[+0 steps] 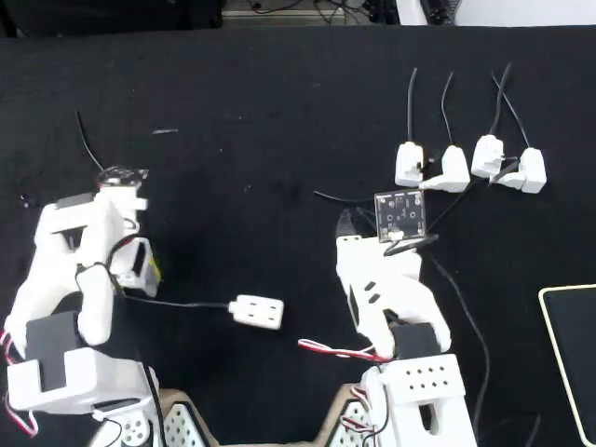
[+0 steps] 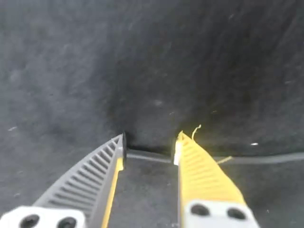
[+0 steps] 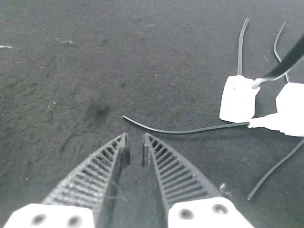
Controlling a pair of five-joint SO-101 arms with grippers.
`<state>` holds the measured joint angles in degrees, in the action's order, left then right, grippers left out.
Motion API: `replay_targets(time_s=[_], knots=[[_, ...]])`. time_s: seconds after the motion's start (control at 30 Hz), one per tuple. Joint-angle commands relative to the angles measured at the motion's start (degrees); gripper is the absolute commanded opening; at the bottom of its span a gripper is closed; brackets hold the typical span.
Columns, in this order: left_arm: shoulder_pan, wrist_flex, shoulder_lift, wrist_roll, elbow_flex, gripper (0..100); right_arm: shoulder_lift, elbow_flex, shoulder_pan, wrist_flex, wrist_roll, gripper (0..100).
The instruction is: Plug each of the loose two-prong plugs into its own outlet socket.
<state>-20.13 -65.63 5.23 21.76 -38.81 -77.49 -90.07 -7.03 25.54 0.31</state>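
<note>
Several white outlet sockets lie in a row at the back right, among them one (image 1: 410, 163) on the left and one (image 1: 529, 170) on the right, each with a short black lead. The white outlet strip (image 1: 256, 312) rests near the front middle, its black cord (image 1: 177, 301) running left. My left gripper (image 1: 140, 272) (image 2: 148, 147) is down at the cloth, open, its tips straddling that cord (image 2: 266, 159). My right gripper (image 1: 346, 223) (image 3: 135, 145) hovers low left of the sockets, fingers nearly together with nothing between them. Two sockets (image 3: 237, 97) (image 3: 290, 111) lie ahead of it, to the right.
A loose black lead (image 3: 180, 130) lies just beyond the right fingertips. A dark flat pad with a pale rim (image 1: 568, 358) sits at the right edge. Black cloth (image 1: 261, 140) covers the whole table.
</note>
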Motion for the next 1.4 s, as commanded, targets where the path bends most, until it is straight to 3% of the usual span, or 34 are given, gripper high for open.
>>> replay_targets(time_s=[0.0, 0.17, 0.33, 0.5, 0.77, 0.9, 1.27, 1.37], knots=[[-1.7, 0.3, 8.4, 0.4, 3.4, 18, -1.4, 3.2, -1.0, -1.1, -0.1, 5.3], [-3.2, 0.4, 17.4, 0.4, 7.8, 18, -1.4, 3.1, -1.0, -1.1, -0.1, 5.3], [-4.3, 5.3, 15.6, -5.0, 11.6, 18, -1.4, 3.1, -1.0, -1.1, -0.1, 5.3], [-4.3, 6.2, 3.8, -6.7, 20.4, 26, -1.4, 3.1, -1.0, -1.1, -0.1, 5.3], [-3.8, 5.9, -18.5, -16.0, 41.0, 25, -1.4, 3.1, -1.0, -1.1, -0.1, 5.3], [-2.5, 5.9, -26.6, -17.3, 48.3, 25, -1.4, 3.1, -1.0, -1.1, -0.1, 5.3], [-1.7, 5.9, -38.2, -17.4, 56.6, 25, -1.4, 3.3, -1.0, -1.1, -0.1, 5.3], [-1.7, 5.5, -39.4, -17.5, 56.3, 18, -1.4, 3.3, -1.0, -1.1, -0.1, 5.3]])
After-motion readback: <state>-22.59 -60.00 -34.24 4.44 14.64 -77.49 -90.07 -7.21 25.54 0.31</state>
